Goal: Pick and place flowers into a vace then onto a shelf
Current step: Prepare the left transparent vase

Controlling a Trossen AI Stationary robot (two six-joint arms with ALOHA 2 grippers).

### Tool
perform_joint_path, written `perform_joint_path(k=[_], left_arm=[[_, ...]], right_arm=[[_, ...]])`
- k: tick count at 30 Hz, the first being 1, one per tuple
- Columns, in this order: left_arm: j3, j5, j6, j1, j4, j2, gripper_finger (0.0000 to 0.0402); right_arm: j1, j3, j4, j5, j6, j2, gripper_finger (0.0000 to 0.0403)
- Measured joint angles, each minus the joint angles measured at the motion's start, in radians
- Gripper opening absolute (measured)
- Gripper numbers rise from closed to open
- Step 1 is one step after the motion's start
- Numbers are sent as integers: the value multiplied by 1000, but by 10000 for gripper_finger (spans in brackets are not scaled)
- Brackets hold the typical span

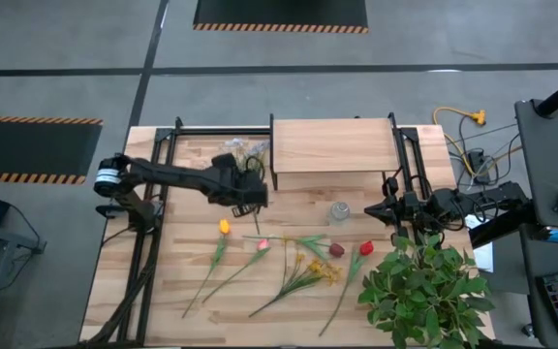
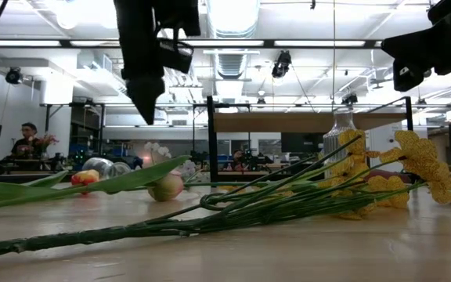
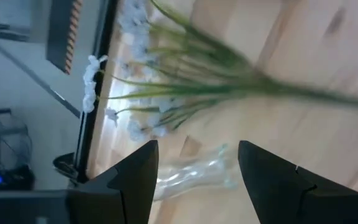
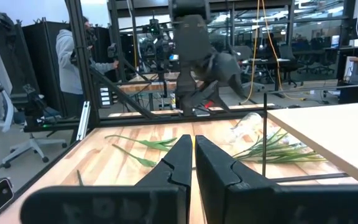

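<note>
We see the left gripper (image 1: 256, 197) hovering above the table near the back left corner with its jaws about half open and nothing between them. In its wrist view, the sprig of pale blue-white flowers on thin green stems (image 3: 166, 87) lies flat on the wooden tabletop (image 3: 328, 37) just beyond the open fingertips (image 3: 143, 163), and something clear and glassy (image 3: 194, 174) lies on the planks between the two fingers. That spread looks chosen to straddle the stems, so we judge a pick of this sprig is being lined up.

The right gripper (image 1: 374, 208) waits with its jaws pressed together, holding nothing. Just beside its tips stands the small clear glass vase (image 1: 339, 210), upright and empty, probably left there as the target for the stems.

The other long-stemmed flowers, with yellow (image 1: 224, 227), pink (image 1: 263, 245) and red (image 1: 366, 248) heads, lie fanned out on the table, well apart from both sets of jaws. The light wood shelf on thin black legs (image 1: 332, 145) stands just behind the vase, bare. The bushy green leafy plant (image 1: 424, 286) sits near the right arm.
</note>
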Motion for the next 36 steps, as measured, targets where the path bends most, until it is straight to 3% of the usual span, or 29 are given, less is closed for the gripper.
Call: perform_joint_path(k=[5,9,24,36], left_arm=[[-17,152,311,85,-5,0,205],[-69,177,430,142,-20,0,205],[-260,172,647,180,-4,-2,205],[-367,154,777,180,220,-2,205]], right_arm=[[1,0,-3,0,0,0,13],[0,0,-11,0,0,1,13],[0,0,-11,0,-100,1,13],[0,0,-9,0,-105,1,13]])
